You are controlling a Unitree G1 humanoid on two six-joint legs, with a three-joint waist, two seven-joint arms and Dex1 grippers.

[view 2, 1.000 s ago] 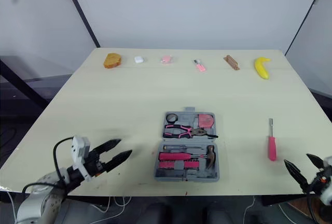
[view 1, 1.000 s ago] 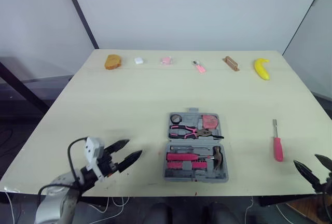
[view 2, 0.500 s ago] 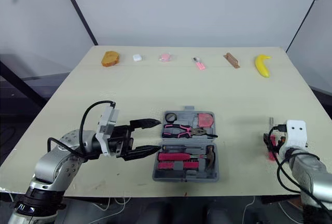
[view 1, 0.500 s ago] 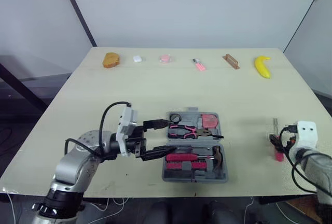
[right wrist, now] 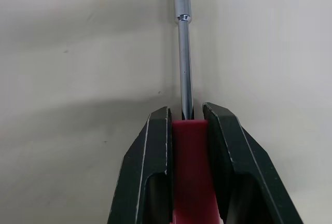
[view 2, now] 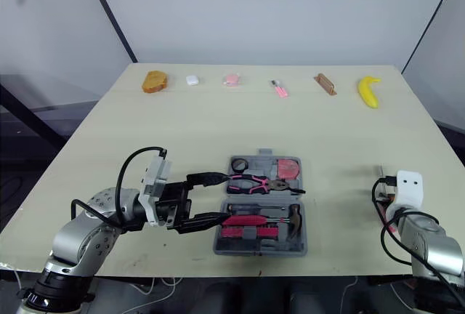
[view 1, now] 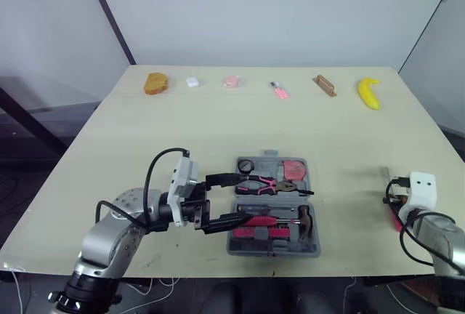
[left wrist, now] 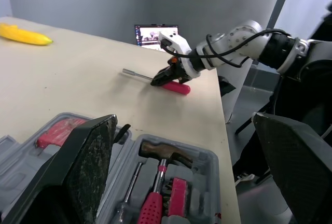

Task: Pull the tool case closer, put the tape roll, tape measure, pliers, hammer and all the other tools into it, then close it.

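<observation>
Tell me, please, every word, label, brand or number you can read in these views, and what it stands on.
No text is readable anywhere.
Laptop screen beyond the table: it shows an image, and any lettering is too small to read.
Tool case: no label or brand visible.
Tape measure: any marking is too blurred to read.
Screwdriver: plain red handle and bare metal shaft, no print.
</observation>
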